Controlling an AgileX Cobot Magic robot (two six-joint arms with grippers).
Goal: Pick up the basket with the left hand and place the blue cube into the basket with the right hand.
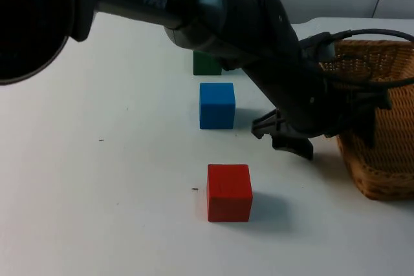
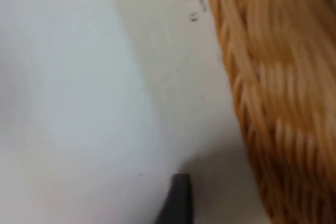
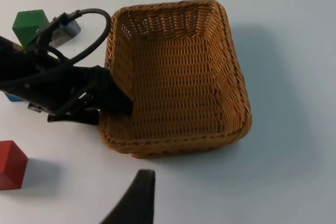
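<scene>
The left arm stretched low across the table, its left gripper [image 1: 284, 135] at the wicker basket [image 1: 381, 114] rim; finger spread unclear

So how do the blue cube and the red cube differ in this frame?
The blue cube sits farther back, between the green cube and the red cube; the red cube lies nearest the camera. The left gripper, beside the basket, is closer to the blue cube than the red. Both rest flat on the table, untouched.

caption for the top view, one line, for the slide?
Left gripper reaches across the table to the wicker basket; blue cube, red cube and green cube wait.
</scene>
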